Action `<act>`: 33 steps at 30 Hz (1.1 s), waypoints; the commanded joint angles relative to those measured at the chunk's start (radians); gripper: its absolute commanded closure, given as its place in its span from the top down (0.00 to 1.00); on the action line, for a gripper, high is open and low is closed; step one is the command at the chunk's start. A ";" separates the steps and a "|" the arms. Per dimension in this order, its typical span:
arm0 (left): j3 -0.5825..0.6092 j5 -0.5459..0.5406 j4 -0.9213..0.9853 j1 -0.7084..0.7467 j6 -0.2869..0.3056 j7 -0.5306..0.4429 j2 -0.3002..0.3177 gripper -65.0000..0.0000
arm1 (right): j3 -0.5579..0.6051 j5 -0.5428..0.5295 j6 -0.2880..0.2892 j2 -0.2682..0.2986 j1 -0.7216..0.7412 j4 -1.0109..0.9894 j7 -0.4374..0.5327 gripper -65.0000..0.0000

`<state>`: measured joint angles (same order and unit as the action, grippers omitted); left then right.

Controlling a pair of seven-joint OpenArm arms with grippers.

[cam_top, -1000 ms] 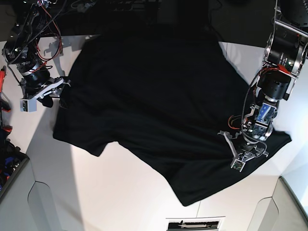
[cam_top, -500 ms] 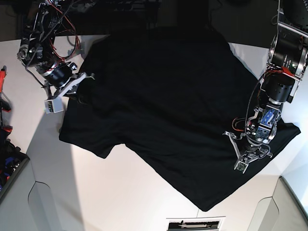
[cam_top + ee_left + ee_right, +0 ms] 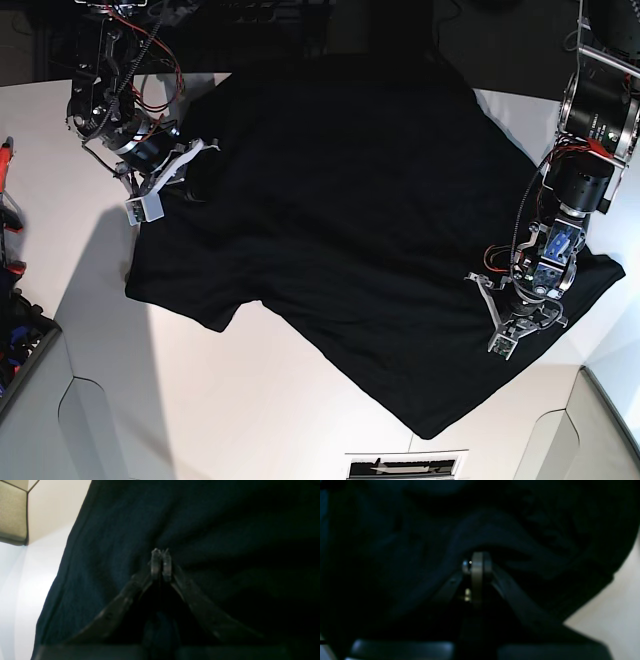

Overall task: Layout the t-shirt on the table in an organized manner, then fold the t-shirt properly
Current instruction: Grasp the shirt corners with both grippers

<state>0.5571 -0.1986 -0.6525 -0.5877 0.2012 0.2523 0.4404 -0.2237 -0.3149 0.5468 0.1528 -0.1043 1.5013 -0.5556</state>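
Note:
The black t-shirt (image 3: 350, 210) lies spread over the white table (image 3: 290, 400), with one corner pointing toward the front edge. My left gripper (image 3: 516, 322) stands on the shirt's right part, near a sleeve tip. In the left wrist view that gripper (image 3: 160, 555) is shut on the t-shirt (image 3: 200, 530), and creases run out from its tips. My right gripper (image 3: 193, 175) is at the shirt's far left edge. The right wrist view shows it (image 3: 477, 561) shut, with a ridge of the t-shirt (image 3: 495, 530) bunched at its tips. The collar is not visible.
Red-handled tools (image 3: 8, 205) and a dark bin (image 3: 20, 345) sit at the left edge. Grey corner panels (image 3: 100, 420) flank the table's front, and a printed label (image 3: 405, 465) lies at the front middle. Dark equipment lines the back.
My right arm swung in from the left onto the shirt's edge, and its gripper went from open to shut. The shirt slid right and flattened out. The left gripper stayed shut and shifted slightly.

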 commanded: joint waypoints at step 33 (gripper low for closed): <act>-0.285 -0.337 -0.287 -0.010 0.163 0.194 0.067 0.26 | -0.005 0.142 -0.027 0.163 0.496 -0.372 0.015 0.00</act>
<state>0.2802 -0.5255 -0.9230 -0.5682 0.3599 0.4625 0.4946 -0.2245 -0.1608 0.5236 0.2974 0.3584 1.1133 -0.5678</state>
